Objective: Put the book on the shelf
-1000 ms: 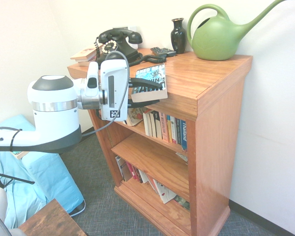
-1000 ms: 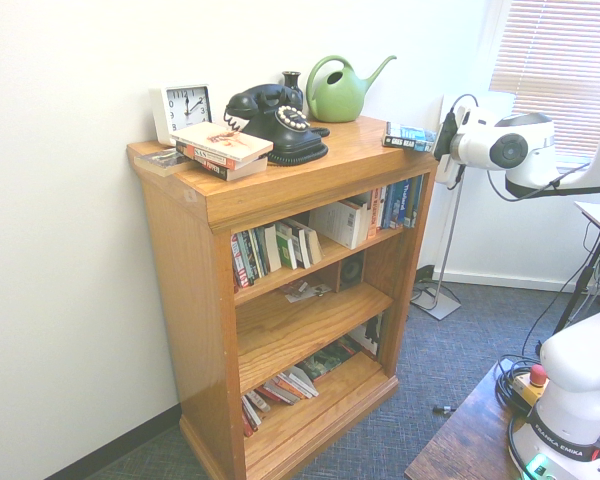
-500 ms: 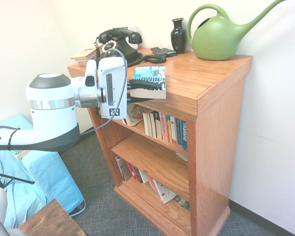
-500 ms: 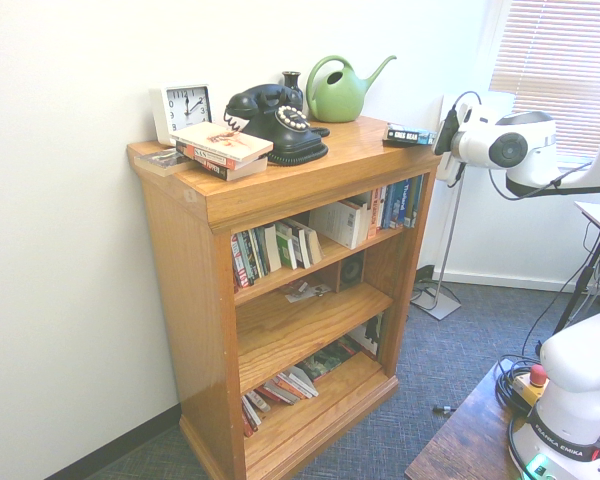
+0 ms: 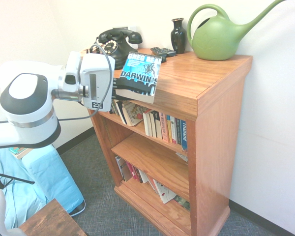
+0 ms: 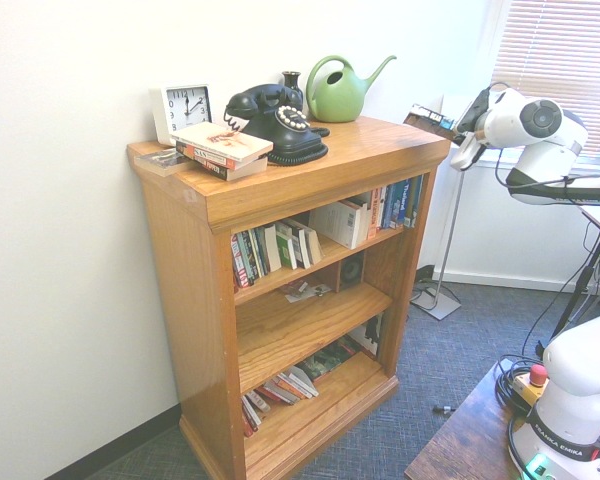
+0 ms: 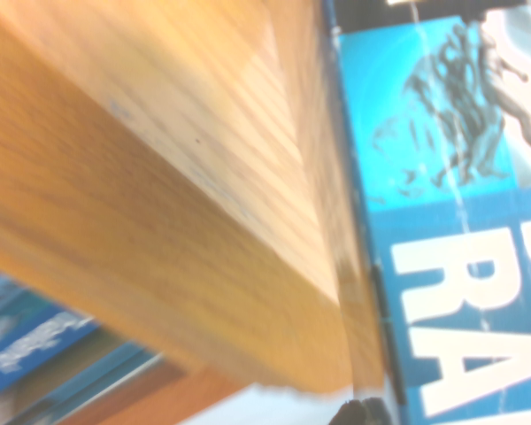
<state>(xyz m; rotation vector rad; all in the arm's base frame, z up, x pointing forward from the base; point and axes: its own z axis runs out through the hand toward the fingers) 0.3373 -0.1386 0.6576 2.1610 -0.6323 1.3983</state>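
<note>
The tool [image 5: 117, 86], clamped on the book [image 5: 140, 74] at its lower edge, carries a thick, stiff, fairly light paperback, unlikely to sag.

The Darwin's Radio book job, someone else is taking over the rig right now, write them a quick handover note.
Gripper: shut on the book, gripping it by one edge.
Book: clear of the bookcase top, tilted with its cover facing up and outward, at the top's front corner.
Shelf: upper board below the top, lined with upright paperbacks, some leaning toward its open end.
Done: book picked up off the top.
Left: bring it down to the shelf, slide it in among the paperbacks, release.
</note>
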